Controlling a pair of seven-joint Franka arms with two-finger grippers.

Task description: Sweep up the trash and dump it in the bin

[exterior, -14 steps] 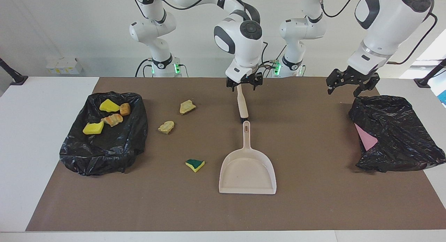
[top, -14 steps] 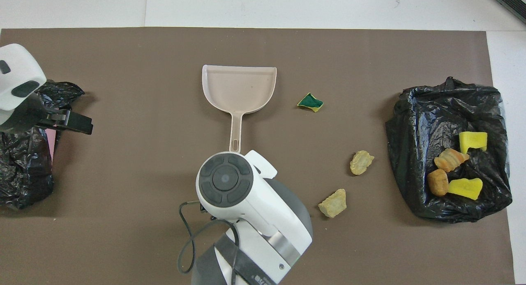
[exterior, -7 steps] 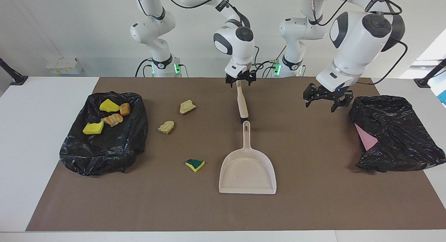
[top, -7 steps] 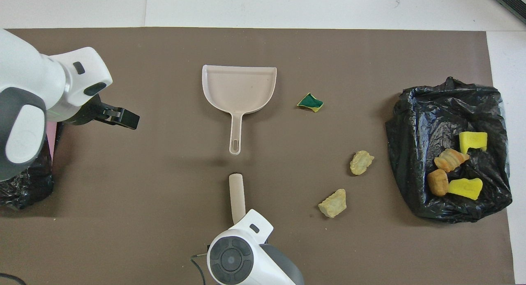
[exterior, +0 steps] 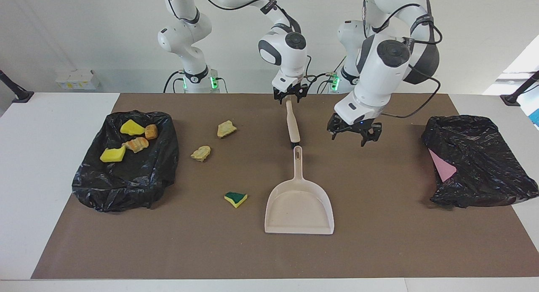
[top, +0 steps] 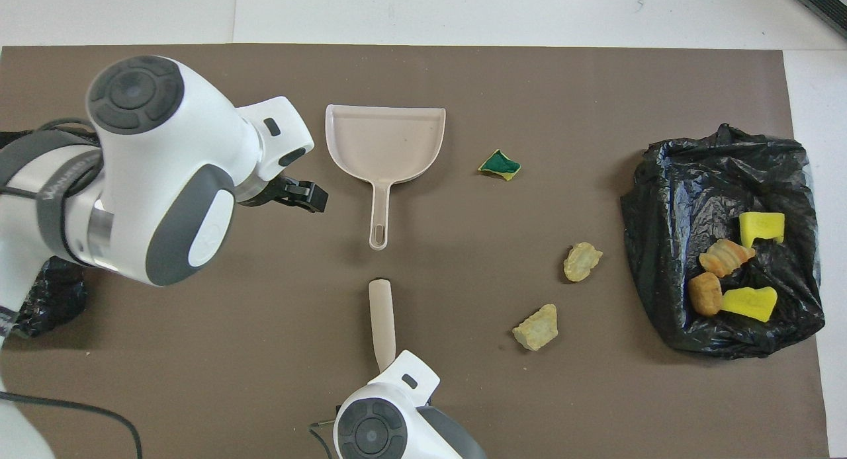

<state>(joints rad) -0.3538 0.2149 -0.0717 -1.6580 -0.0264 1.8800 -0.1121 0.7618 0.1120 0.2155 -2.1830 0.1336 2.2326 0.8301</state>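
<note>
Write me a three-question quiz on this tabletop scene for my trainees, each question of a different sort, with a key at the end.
1. Multiple choice: how many scraps lie loose on the mat, outside the black bag at the right arm's end of the table? A) two B) three C) five
2. True or false: a scrap already lies in the dustpan.
3. Fill in the blank: the open left gripper is over the mat, beside the dustpan's ____.

Key: 1 B; 2 false, the dustpan holds no scrap; 3 handle.
</note>
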